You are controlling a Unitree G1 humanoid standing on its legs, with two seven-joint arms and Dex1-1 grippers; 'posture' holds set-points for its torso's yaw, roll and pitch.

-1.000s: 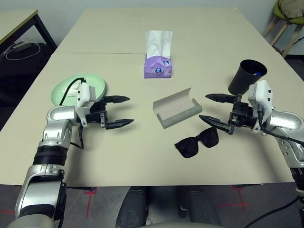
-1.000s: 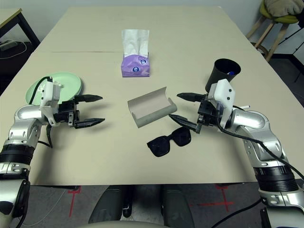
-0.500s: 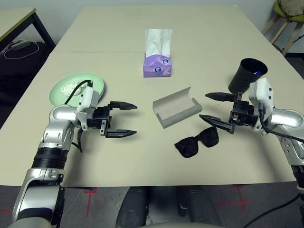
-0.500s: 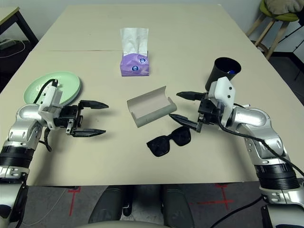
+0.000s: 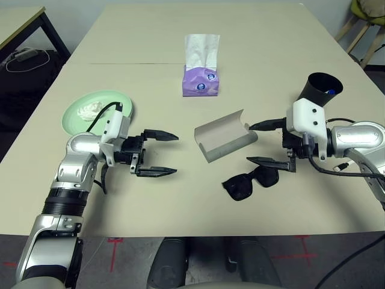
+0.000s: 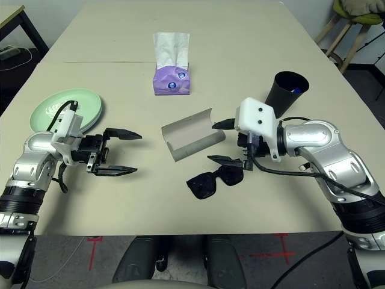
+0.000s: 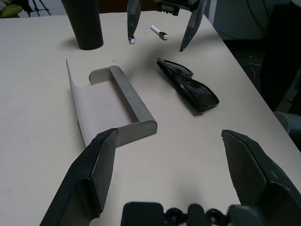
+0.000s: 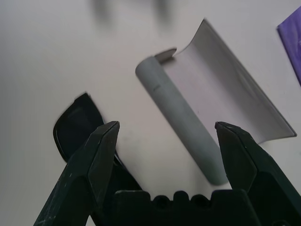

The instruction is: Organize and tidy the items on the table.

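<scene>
On the left of the table (image 5: pixel 150 229), the pale green plate (image 5: pixel 114 103) carries a crumpled tissue wad (image 5: pixel 89 111). The left gripper (image 5: pixel 163 154) hovers beside it, fingers spread, empty. At centre lies the grey glasses case (image 5: pixel 225 137), flap open, with the black sunglasses (image 5: pixel 249 182) just in front of it. The right gripper (image 5: pixel 260 144) hangs over both, spread and empty. The black cup (image 5: pixel 317 94) stands to the right; a blue-capped item inside is probably the pen.

Step in hand, as judged: approach to the sunglasses. Next move: lower, straddle the frame, close, transfer into the case.
</scene>
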